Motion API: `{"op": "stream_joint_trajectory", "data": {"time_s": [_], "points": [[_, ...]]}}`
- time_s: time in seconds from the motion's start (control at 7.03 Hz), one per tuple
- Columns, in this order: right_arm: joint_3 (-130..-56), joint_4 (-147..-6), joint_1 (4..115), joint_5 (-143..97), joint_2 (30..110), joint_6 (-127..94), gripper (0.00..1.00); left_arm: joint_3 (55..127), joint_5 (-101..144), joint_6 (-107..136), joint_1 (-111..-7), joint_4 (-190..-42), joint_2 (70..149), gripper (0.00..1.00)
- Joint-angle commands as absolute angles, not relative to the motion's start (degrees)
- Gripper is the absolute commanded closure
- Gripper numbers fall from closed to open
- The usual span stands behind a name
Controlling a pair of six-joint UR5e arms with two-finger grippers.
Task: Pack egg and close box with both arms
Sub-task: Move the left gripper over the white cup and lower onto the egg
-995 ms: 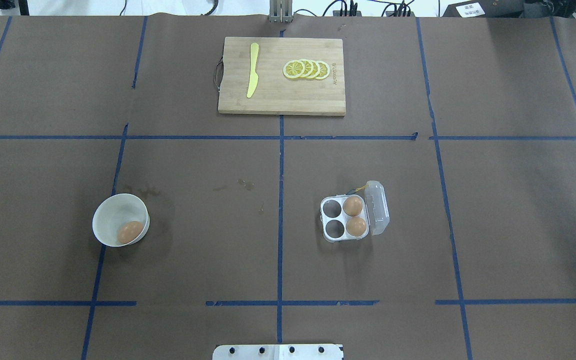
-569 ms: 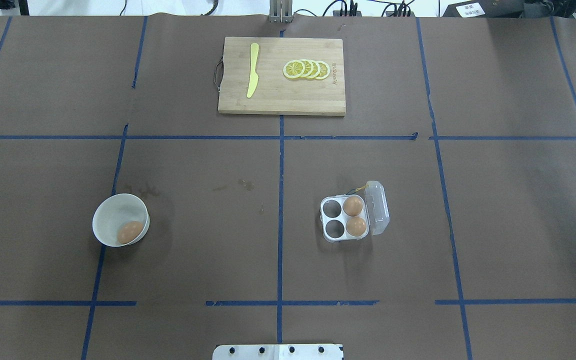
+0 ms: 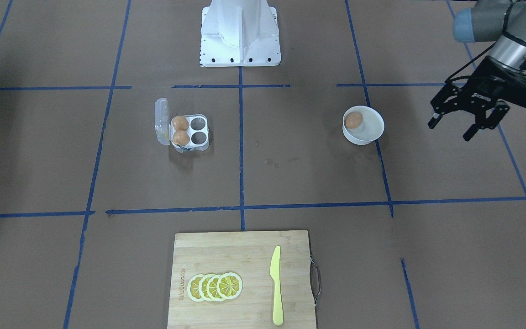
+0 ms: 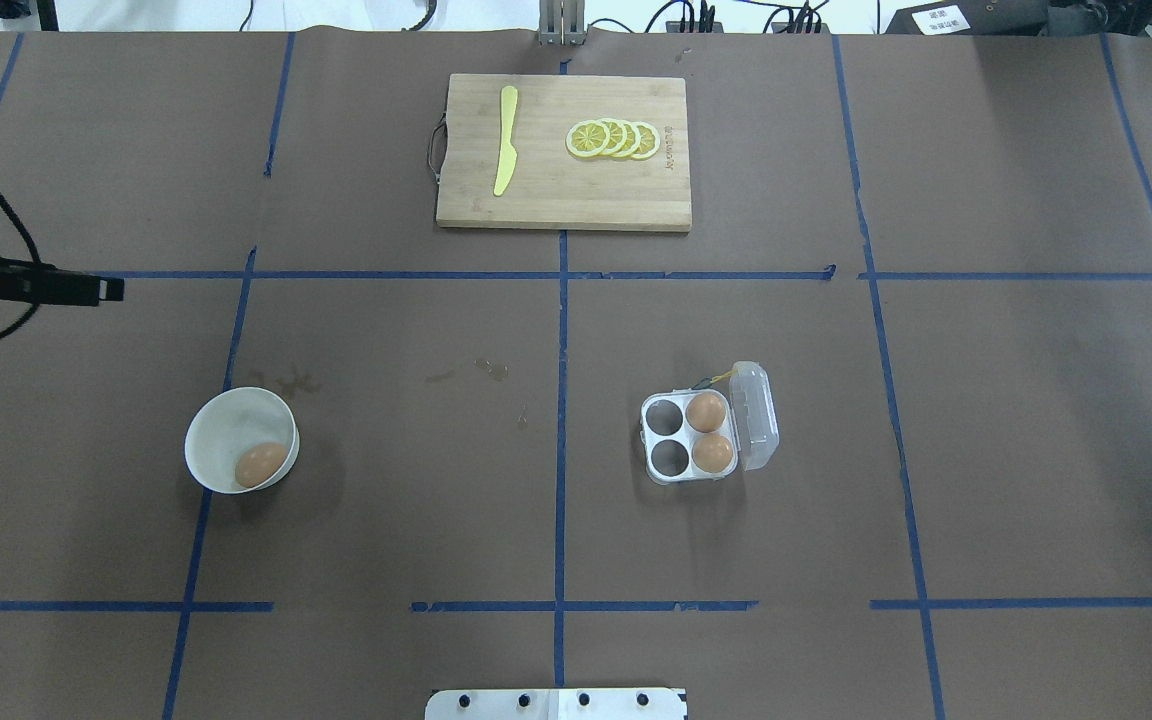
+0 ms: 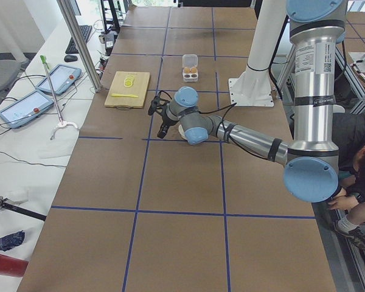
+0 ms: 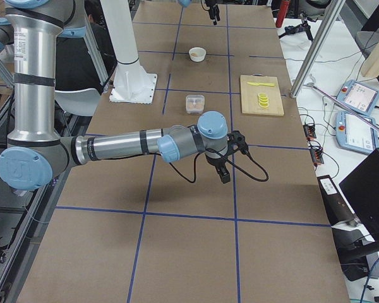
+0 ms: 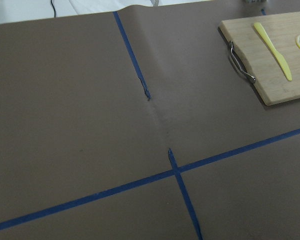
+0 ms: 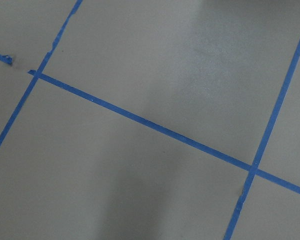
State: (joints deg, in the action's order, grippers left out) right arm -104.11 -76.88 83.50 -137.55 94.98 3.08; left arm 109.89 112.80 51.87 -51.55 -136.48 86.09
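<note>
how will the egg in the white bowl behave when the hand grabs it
The egg looks smooth and rounded, so it may slip from the left hand or roll. It lies against the bowl wall, probably leaving little room on that side. Its shell likely cracks under a hard squeeze.

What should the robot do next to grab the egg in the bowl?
Probably swing the left tool across until it hangs over the bowl. That tool is open and empty, off to the bowl's side. The egg lies in the bowl, and the box has two empty cups waiting.
</note>
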Motion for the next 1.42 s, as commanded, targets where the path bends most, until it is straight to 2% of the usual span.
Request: {"op": "stream_joint_trajectory", "data": {"time_s": [0.0, 0.28, 1.28], "points": [[-104.15, -76.90, 83.50, -137.55, 95.10, 3.08, 0.00, 110.92, 103.73, 60.11, -41.07, -136.41, 86.04, 0.06], [-103.98, -76.90, 83.50, -137.55, 95.10, 3.08, 0.00, 111.00, 101.78, 60.21, -37.81, -136.41, 86.57, 0.13], [-103.89, -76.90, 83.50, -137.55, 95.19, 2.99, 0.00, 109.34, 101.60, 60.12, -32.08, -136.32, 87.28, 0.22]]}}
